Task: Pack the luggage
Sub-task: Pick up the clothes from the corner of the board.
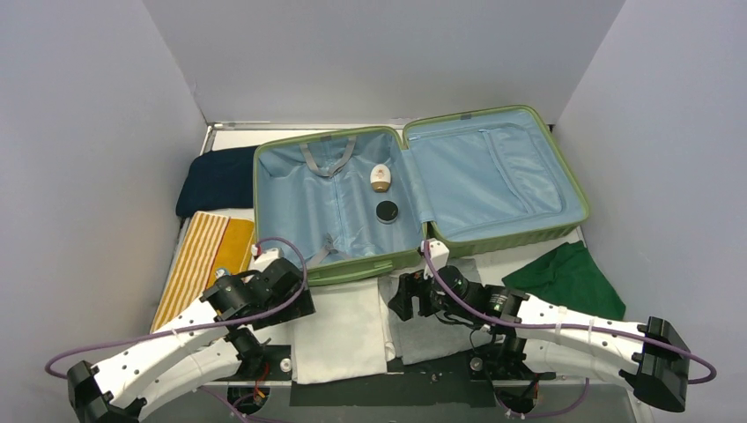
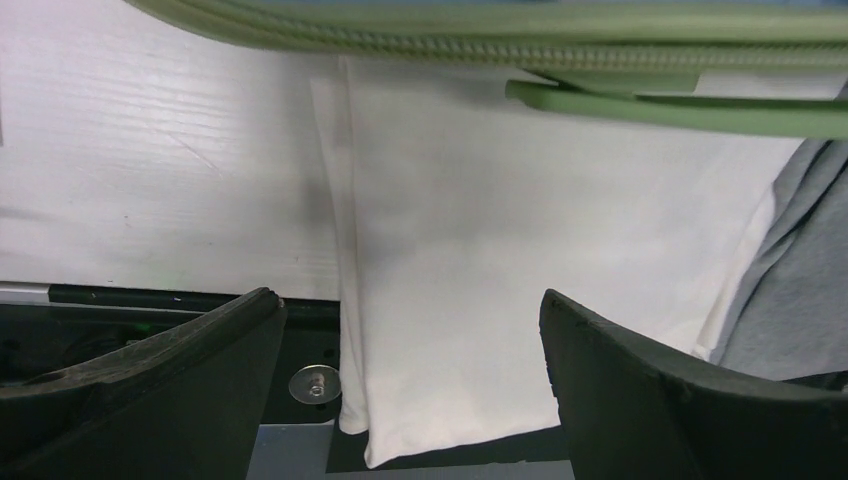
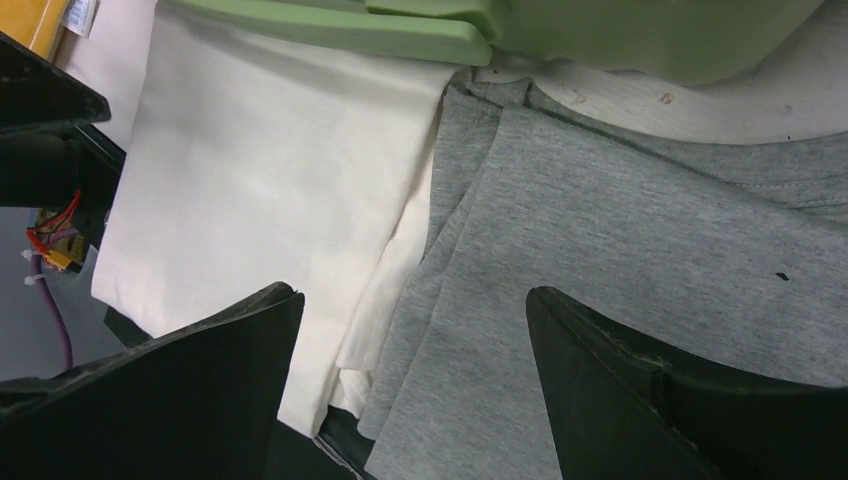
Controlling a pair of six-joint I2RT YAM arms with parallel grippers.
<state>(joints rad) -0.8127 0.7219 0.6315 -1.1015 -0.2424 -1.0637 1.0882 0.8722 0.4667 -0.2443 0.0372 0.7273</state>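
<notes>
The luggage (image 1: 502,236) lies open at the back of the table, light green with blue lining. A small cream item (image 1: 380,177) and a black round item (image 1: 386,211) rest in its left half. A folded white cloth (image 1: 339,330) and a grey cloth (image 1: 438,339) lie just in front of it. My left gripper (image 1: 301,305) hovers open over the white cloth's (image 2: 520,230) left edge, holding nothing. My right gripper (image 1: 402,300) is open above the seam where the white cloth (image 3: 270,170) meets the grey cloth (image 3: 620,240). The luggage's rim (image 2: 500,25) shows at the top of both wrist views.
A navy cloth (image 1: 216,176) lies left of the luggage, with a part yellow-striped, part orange towel (image 1: 234,247) in front of it. A dark green cloth (image 1: 568,278) sits at the right. Grey walls enclose the table on three sides.
</notes>
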